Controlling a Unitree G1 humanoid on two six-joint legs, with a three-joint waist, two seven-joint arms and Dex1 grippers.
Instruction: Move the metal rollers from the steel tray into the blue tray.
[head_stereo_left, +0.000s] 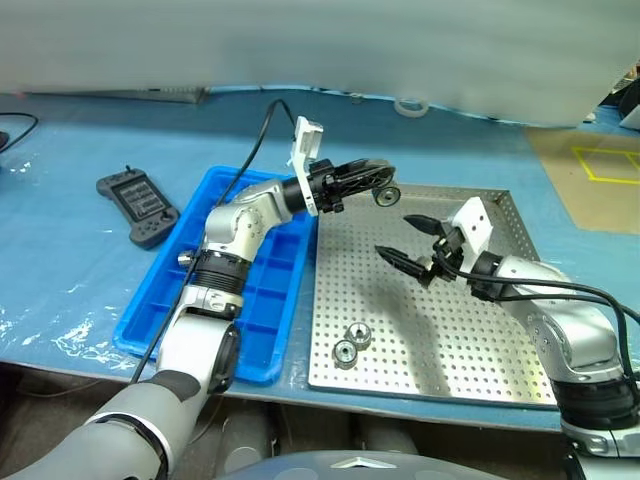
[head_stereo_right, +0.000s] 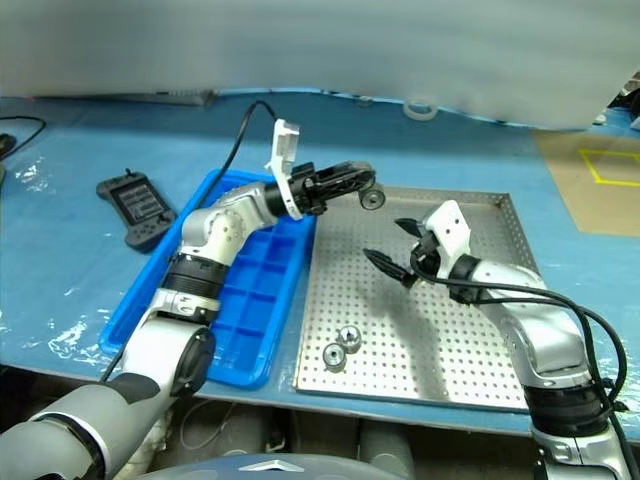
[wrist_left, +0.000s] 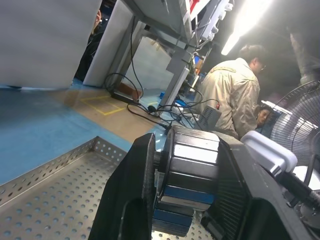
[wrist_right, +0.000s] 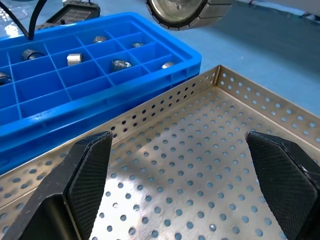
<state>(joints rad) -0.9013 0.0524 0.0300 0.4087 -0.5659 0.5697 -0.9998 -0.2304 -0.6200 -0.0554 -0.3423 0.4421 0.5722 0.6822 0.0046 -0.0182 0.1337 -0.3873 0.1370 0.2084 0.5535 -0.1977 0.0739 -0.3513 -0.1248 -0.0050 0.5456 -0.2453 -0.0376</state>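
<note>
- Left gripper (head_stereo_left: 385, 192): pinched on two metal rollers (head_stereo_left: 388, 196), held above the far edge of the steel tray (head_stereo_left: 480, 340), just beyond the blue tray (head_stereo_left: 165, 300).
- Right gripper (head_stereo_left: 408, 242): fingers spread wide, nothing between them, hovering over the steel tray below and just beside the left gripper.
- Two metal rollers (head_stereo_left: 352, 343) lie on the perforated tray floor, nearer the robot than the right gripper (touching or almost so).
- Blue tray compartments hold several rollers (wrist_right: 74, 59).
- Surface: blue sheeting (head_stereo_left: 80, 130) covers the table; a dark controller (head_stereo_left: 138, 206) lies left of the blue tray.
- Room: a person in a beige jacket (wrist_left: 234, 102) stands past the table, beside a fan (wrist_left: 297, 120); yellow floor marking (head_stereo_left: 605, 163).
</note>
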